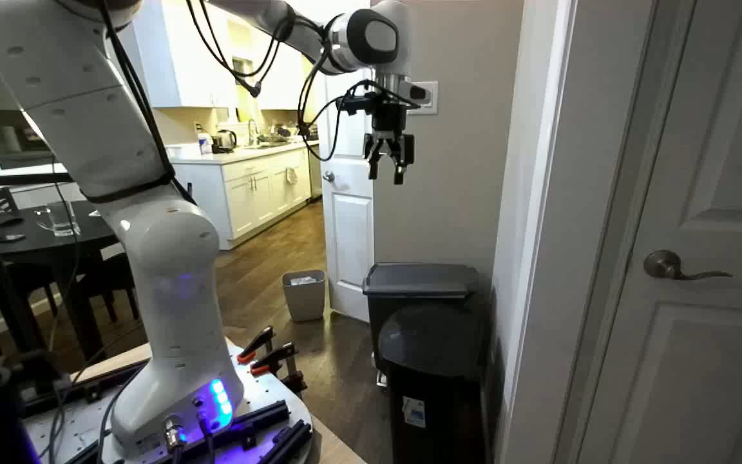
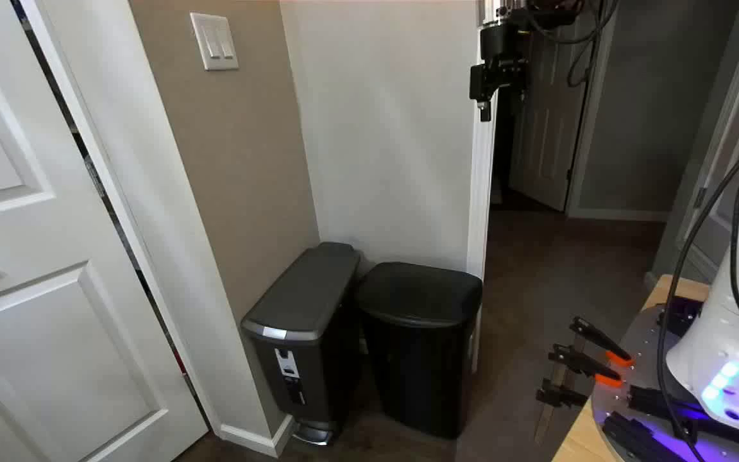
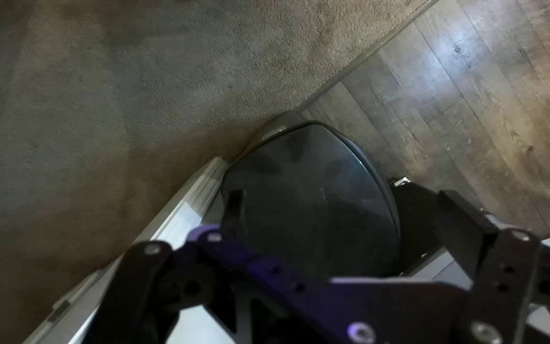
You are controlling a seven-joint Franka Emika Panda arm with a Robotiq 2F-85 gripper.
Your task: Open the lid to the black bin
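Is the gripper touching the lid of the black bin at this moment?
Apart. In both exterior views, the gripper hangs high above the lid of the black bin, with wall showing in the gap between them.

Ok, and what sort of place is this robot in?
Most likely a home, by its kitchen: in an exterior view there are white cabinets under a counter with what looks like a kettle, and a dark table.

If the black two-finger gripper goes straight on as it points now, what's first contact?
Likely the smooth, rounded black plastic lid of the tall black plastic bin: the black gripper points down, and the wrist view shows that lid largely between its spread fingers. Depth is unclear, though.
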